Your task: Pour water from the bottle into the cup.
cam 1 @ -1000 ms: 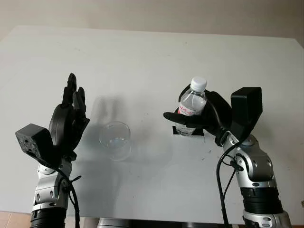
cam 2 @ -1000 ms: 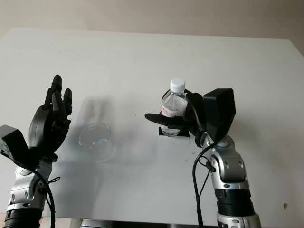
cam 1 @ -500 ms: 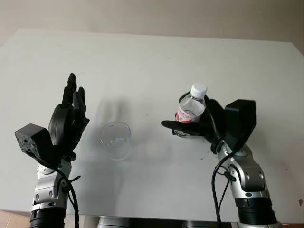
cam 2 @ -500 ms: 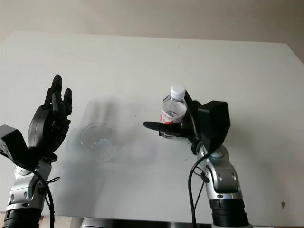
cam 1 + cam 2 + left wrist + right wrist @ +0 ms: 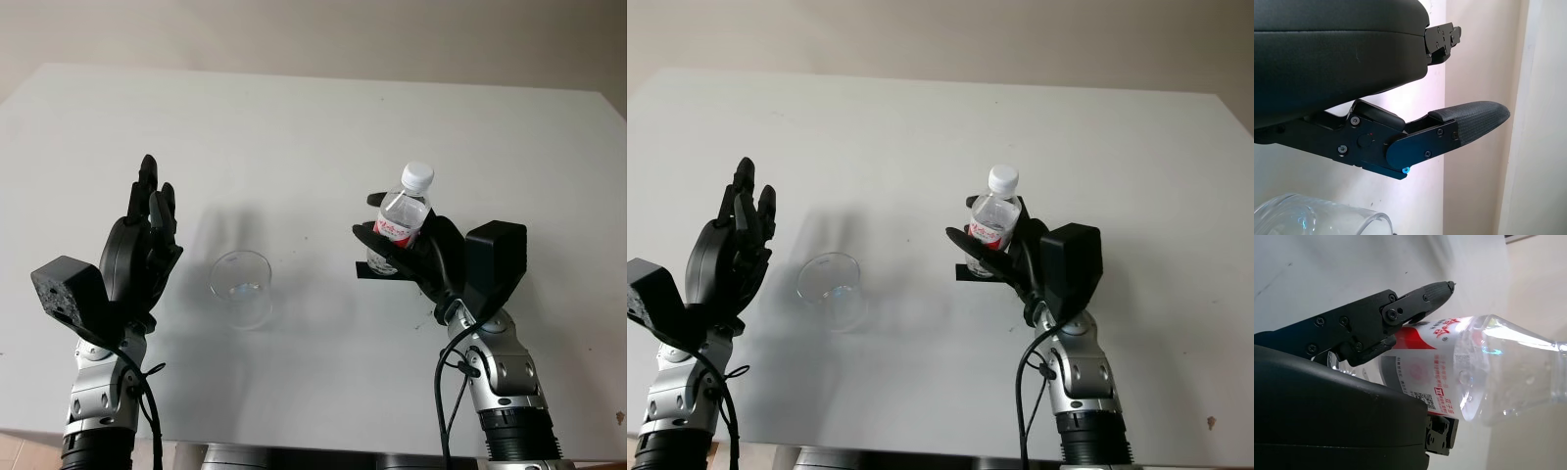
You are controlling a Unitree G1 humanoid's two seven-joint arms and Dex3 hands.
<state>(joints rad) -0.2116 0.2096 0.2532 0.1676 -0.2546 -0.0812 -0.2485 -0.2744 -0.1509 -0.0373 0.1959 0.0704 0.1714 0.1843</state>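
This looks like a plain indoor test room, perhaps a lab. A bare white desk (image 5: 294,127) stands against an unadorned beige wall (image 5: 313,34). Nothing more marks out what kind of room it is.

Head stereo pair: looking forward and down at white table (image 5: 294,127), both eyes sharing clear plastic cup (image 5: 240,287), water bottle (image 5: 400,223) and both arms, viewpoints slightly offset. Left wrist cam: v. close beside left hand (image 5: 1400,88), cup rim (image 5: 1317,215) at frame edge. Right wrist cam: v. close, on bottle label (image 5: 1435,367) against right hand (image 5: 1366,333).
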